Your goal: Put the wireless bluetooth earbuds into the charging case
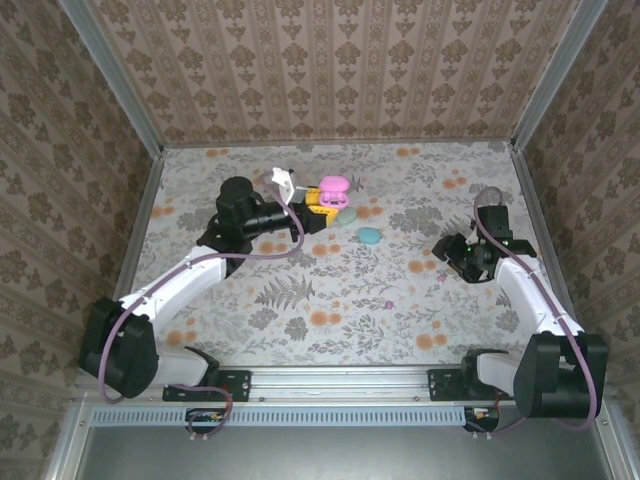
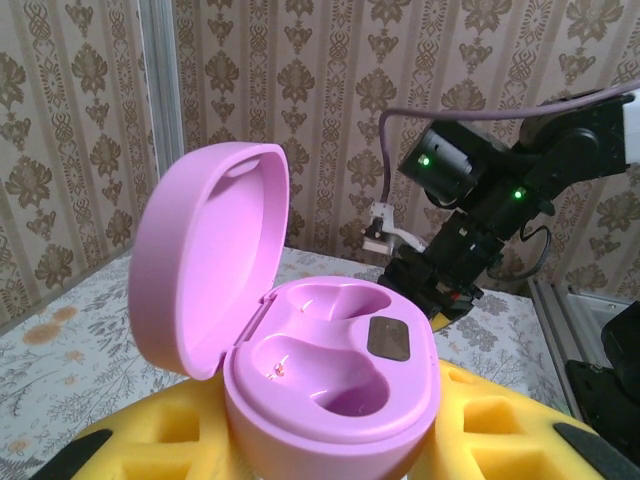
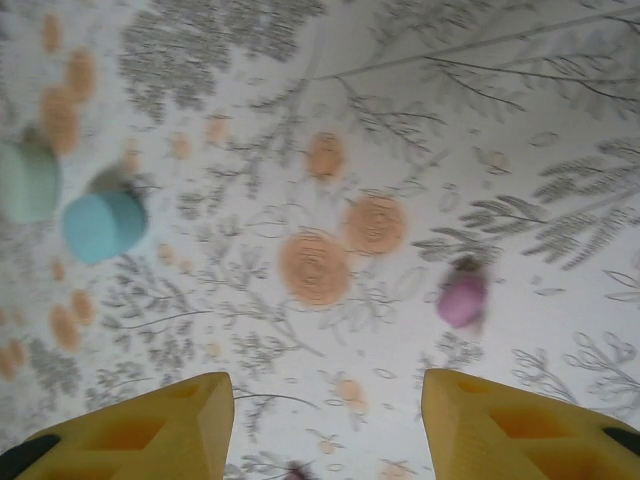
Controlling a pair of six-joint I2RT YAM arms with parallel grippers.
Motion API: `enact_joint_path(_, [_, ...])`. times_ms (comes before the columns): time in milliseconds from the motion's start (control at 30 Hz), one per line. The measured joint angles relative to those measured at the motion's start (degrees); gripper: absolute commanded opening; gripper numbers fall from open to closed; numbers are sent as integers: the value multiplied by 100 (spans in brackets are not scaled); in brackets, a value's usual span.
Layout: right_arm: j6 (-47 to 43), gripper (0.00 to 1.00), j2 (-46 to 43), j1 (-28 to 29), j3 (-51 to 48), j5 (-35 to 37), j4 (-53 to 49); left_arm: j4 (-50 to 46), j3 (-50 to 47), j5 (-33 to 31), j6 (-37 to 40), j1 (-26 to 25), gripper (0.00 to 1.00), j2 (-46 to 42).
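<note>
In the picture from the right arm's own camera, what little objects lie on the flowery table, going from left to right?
Pale green rounded piece → blue rounded piece → small pink earbud.

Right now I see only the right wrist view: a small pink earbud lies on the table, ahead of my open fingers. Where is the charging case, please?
Observer: The left gripper holds the charging case at the far middle of the table.
Operator: Is its lid open?
Observer: Yes, the lid stands up, fully open.
Operator: Are the sockets free?
Observer: In the left wrist view both sockets look empty.
</note>
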Motion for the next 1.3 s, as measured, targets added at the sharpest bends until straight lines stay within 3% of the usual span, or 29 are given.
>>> enact_joint_path(600, [2, 43, 1550, 264, 94, 684, -118, -63, 0, -39, 76, 0, 32, -33])
enact_joint_path(1300, [-208, 31, 2133, 404, 409, 940, -66, -240, 2, -81, 138, 0, 32, -33])
